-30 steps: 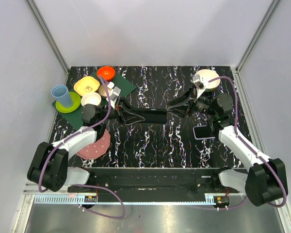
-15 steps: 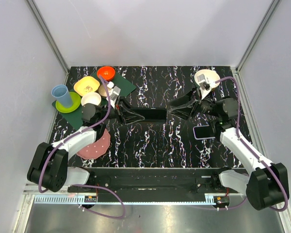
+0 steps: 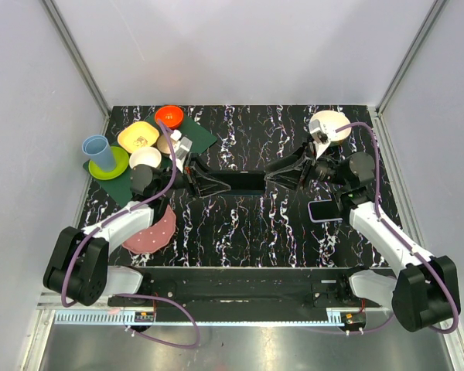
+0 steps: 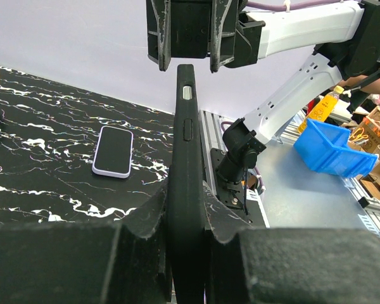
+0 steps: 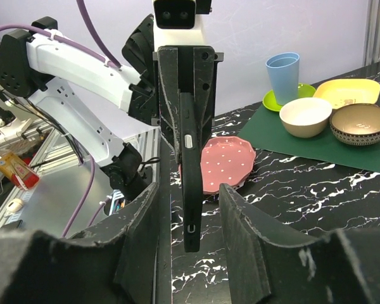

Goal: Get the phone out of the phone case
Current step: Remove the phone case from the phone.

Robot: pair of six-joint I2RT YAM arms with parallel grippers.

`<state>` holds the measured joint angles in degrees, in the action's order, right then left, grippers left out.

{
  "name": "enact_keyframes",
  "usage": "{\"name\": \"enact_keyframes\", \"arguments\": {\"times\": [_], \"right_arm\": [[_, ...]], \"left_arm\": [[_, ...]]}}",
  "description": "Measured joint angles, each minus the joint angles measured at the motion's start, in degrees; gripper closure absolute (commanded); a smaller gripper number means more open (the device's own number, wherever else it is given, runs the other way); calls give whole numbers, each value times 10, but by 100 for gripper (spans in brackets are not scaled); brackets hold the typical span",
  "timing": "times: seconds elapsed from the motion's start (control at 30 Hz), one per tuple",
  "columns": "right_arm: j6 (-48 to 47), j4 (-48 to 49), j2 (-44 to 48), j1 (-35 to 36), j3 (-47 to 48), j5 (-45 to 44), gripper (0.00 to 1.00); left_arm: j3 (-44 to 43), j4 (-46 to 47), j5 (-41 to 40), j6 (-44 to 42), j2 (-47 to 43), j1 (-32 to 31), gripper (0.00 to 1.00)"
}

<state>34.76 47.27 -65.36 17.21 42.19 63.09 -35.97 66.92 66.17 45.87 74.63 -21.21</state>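
A black phone case (image 3: 243, 183) is held on its edge above the table's middle, and my left gripper (image 3: 206, 184) is shut on its left end. In the left wrist view the case (image 4: 185, 126) runs straight out from between my pads (image 4: 145, 221). My right gripper (image 3: 273, 175) is open, its jaws standing either side of the case's right end (image 5: 190, 158) with a gap on both sides. A phone (image 3: 325, 210) with a dark screen and lavender rim lies flat on the table by the right arm. Edge-on, the case's inside is hidden.
A pink dotted plate (image 3: 156, 229) lies by the left arm. At the back left a green mat (image 3: 201, 137) carries several bowls, a yellow dish (image 3: 138, 137) and a blue cup (image 3: 99, 151). A cream bowl (image 3: 332, 124) stands at the back right.
The right gripper has shifted slightly left along the case's end and its jaws have narrowed a little. The left gripper and the case have stayed put.
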Motion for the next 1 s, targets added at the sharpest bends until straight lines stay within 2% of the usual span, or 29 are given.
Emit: {"name": "enact_keyframes", "arguments": {"times": [0.07, 0.23, 0.47, 0.7, 1.0], "right_arm": [[-1, -2, -2, 0, 0, -4, 58], [0, -4, -4, 0, 0, -7, 72], [7, -3, -6, 0, 0, -7, 88], [16, 0, -7, 0, 0, -10, 97], [47, 14, -12, 0, 0, -10, 99]], "left_arm": [[0, 0, 0, 0, 0, 0, 100], [0, 0, 0, 0, 0, 0, 100], [0, 1, 0, 0, 0, 0, 100], [0, 6, 4, 1, 0, 2, 100], [0, 9, 9, 0, -7, 4, 100]]}}
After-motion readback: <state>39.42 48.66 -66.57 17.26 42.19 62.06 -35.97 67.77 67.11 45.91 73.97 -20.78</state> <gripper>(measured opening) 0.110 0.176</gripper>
